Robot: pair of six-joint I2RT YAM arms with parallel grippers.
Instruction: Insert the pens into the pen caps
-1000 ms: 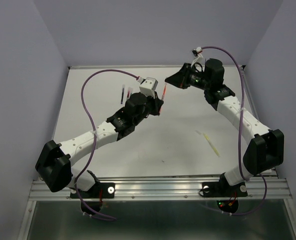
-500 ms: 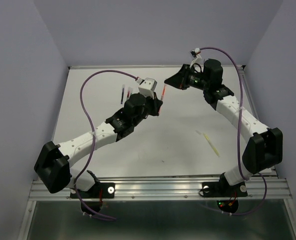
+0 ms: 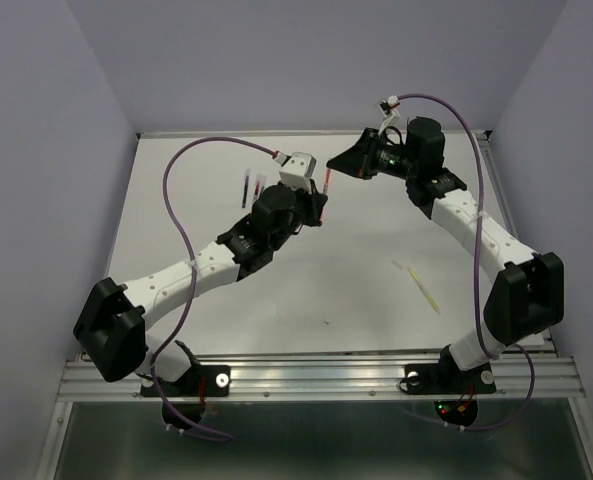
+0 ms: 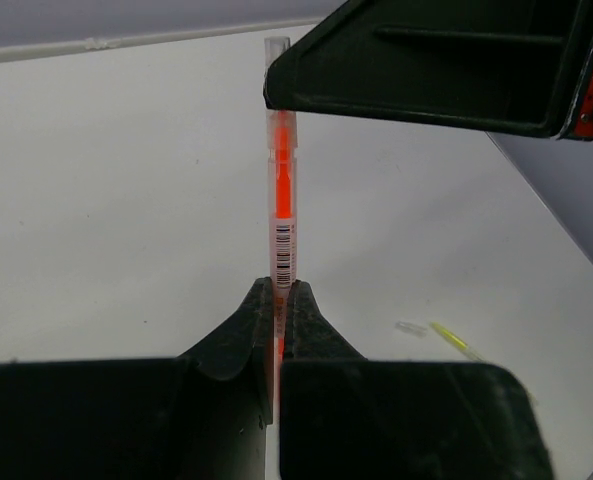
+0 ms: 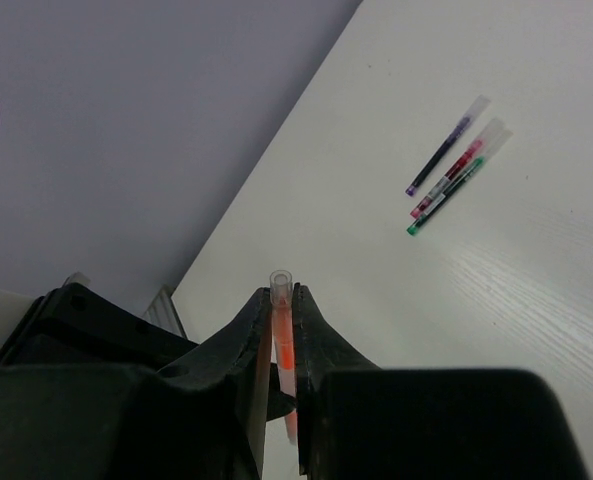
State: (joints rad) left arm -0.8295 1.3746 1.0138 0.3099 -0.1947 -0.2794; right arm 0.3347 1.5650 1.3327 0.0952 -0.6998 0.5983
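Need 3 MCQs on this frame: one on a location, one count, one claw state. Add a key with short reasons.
1. Where is the pale yellow pen?
A. lying on the right half of the table
B. on the metal rail at the near edge
C. pushed against the far wall

2. How many pens lie together at the far left of the table?
A. two
B. three
C. five

3. The right claw is:
A. wide open
B. shut on the clear cap at the end of the orange pen
C. shut on the pale yellow pen

Key:
1 A: it lies loose on the table, away from both claws.
2 B: the dark blue pen, red pen and green pen lie side by side.
3 B: its fingers pinch the cap while the left claw grips the pen's other end.
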